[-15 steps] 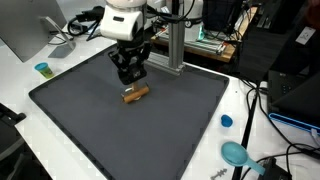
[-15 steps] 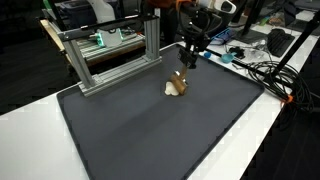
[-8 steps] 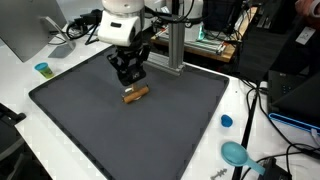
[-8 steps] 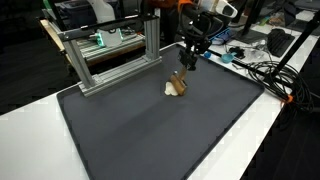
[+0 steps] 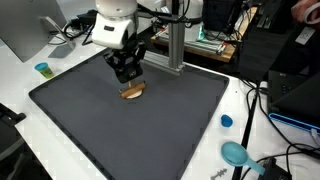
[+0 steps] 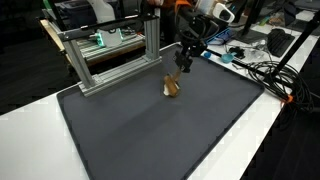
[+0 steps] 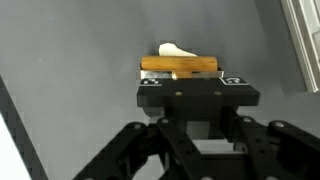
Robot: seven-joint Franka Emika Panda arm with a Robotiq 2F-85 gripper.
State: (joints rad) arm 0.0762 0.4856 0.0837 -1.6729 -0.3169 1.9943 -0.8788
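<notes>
A short brown wooden stick with a pale piece beneath it sits low over the dark grey mat, toward its far side. My gripper points straight down onto it. In the wrist view the stick lies crosswise right at the tips of my gripper, with the pale piece showing just beyond it. The jaws stand about half open, gripping the stick. Where they touch it is hidden behind the black finger block.
An aluminium frame stands at the mat's back edge, close to the arm. On the white table lie a small blue cup, a blue cap, a teal scoop-like thing and cables.
The gripper has shifted slightly sideways along the mat, and the wooden stick has moved with it. The jaws have stayed about half open.
</notes>
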